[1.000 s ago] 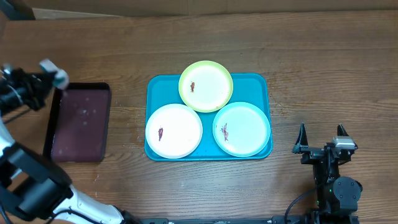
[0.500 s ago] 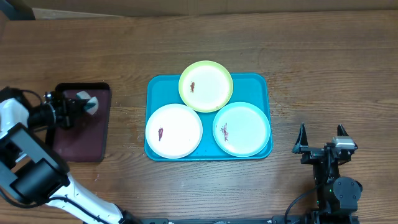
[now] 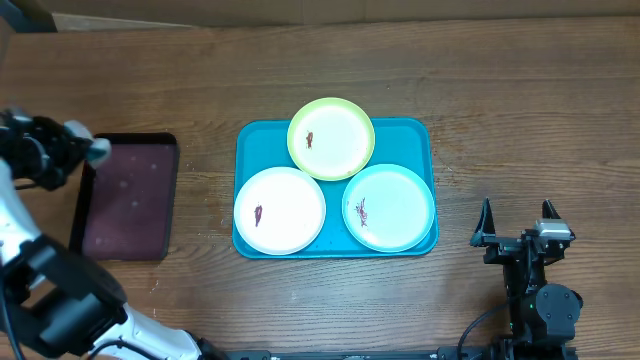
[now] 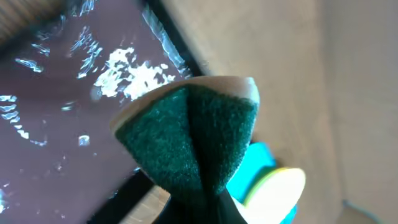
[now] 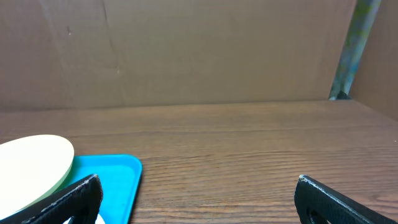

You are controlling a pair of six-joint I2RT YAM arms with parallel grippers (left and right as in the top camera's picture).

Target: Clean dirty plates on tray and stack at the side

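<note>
Left gripper point(image 3: 82, 145) sits at about 9 o'clock on the table, over the far edge of the dark maroon tray point(image 3: 130, 200). Its jaws are pinched shut on a green scouring sponge point(image 4: 193, 137), which is folded on itself, soft and springy by the look of it. Right gripper point(image 3: 517, 215) rests at about 4 o'clock, jaws spread wide and holding nothing.

Three plates lie face up on the turquoise tray point(image 3: 415, 135) at the table's middle. The lime-green plate point(image 3: 331, 138) is at the tray's 12 o'clock, hanging a little over the far rim. The white plate point(image 3: 280, 210) is at 8 o'clock and the aqua plate point(image 3: 389, 207) at 4 o'clock. They crowd together, the green one touching or just lapping the other two; I cannot tell which. Each carries a small dark red smear point(image 3: 259, 214) near its centre.

I'd judge them light, stiff and smooth, probably plastic, so apt to slide under a scrub unless steadied. The raised rim is the place to grip, best on an outer edge away from the neighbouring plates.

Being round, the plates have no long axis. The tray's long axis runs 9 to 3 o'clock.
</note>
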